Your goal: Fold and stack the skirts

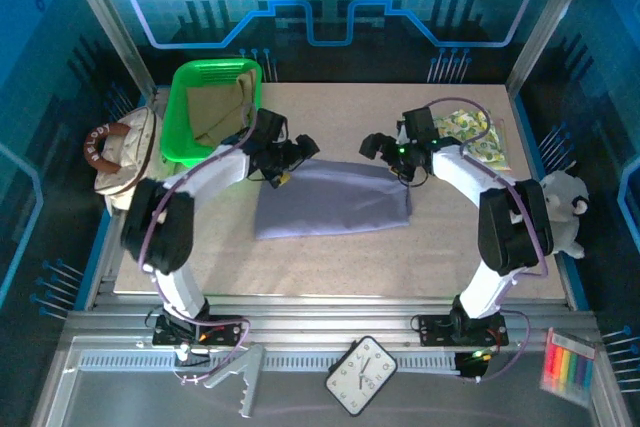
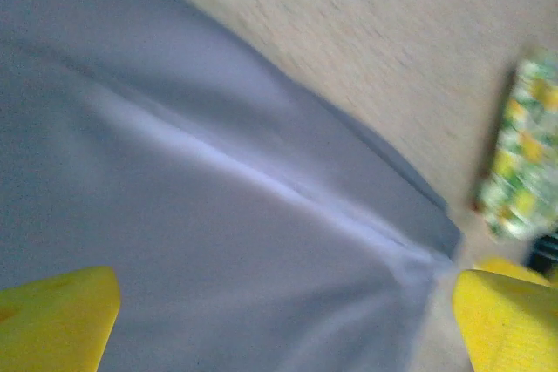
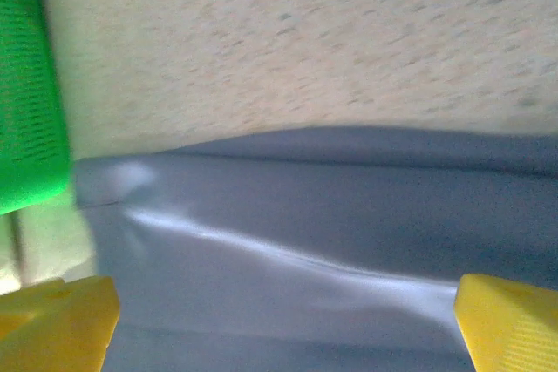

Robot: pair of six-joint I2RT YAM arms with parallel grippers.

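On speckled tabletop (image 1: 340, 267), smooth creased lavender-grey skirt (image 1: 330, 205) beneath left pincer (image 2: 283, 324) and right pincer (image 3: 283, 320), both wide apart.

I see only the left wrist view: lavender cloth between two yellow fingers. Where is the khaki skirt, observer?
Observer: The khaki skirt lies in the green basket at the far left of the table.
Operator: Where is the right tool?
Observer: The right tool stands open at the lavender skirt's far edge, toward its right end.
Operator: Is anything stacked?
Observer: No; the printed skirt lies alone at the far right.
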